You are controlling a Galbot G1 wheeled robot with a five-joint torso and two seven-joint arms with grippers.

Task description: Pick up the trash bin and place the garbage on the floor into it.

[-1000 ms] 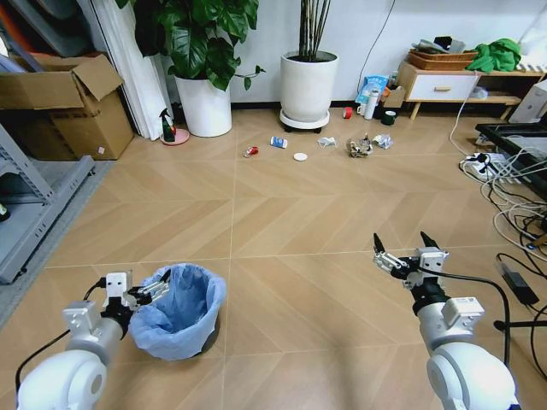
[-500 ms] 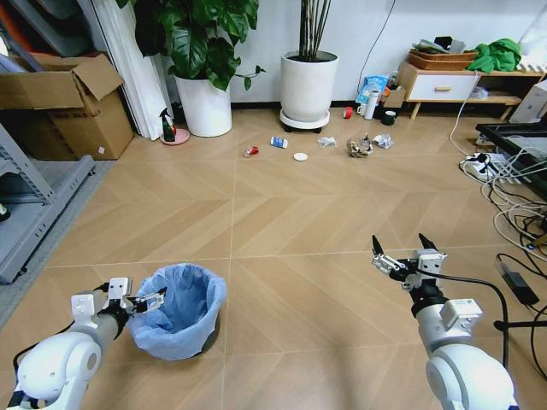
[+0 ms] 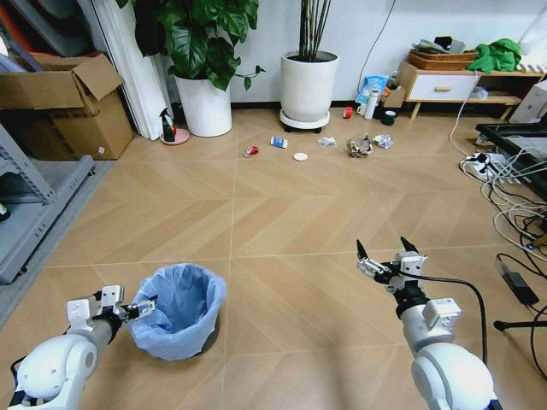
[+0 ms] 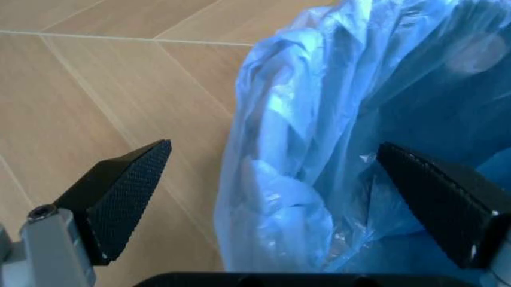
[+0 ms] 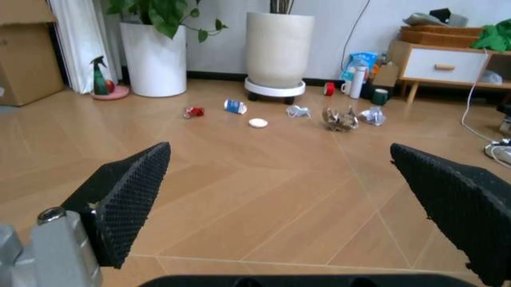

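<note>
Two grippers in view. Left gripper (image 3: 142,307) low at the near-left floor, fingers spread wide, straddling the bag-covered rim of the trash bin (image 3: 182,309): small round dark bin, crinkly light-blue liner folded over the edge, standing upright. Garbage (image 3: 318,146) lies scattered far ahead by the white plant pots (image 3: 308,85): red can, blue-white can, white disc, crumpled paper. Right gripper (image 3: 379,255) hovers near-right, fingers wide, empty.

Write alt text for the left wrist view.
The left gripper is open, its two dark fingers straddling the rim of the trash bin, which is lined with a crinkly light-blue bag, over tan wood floor.
</note>
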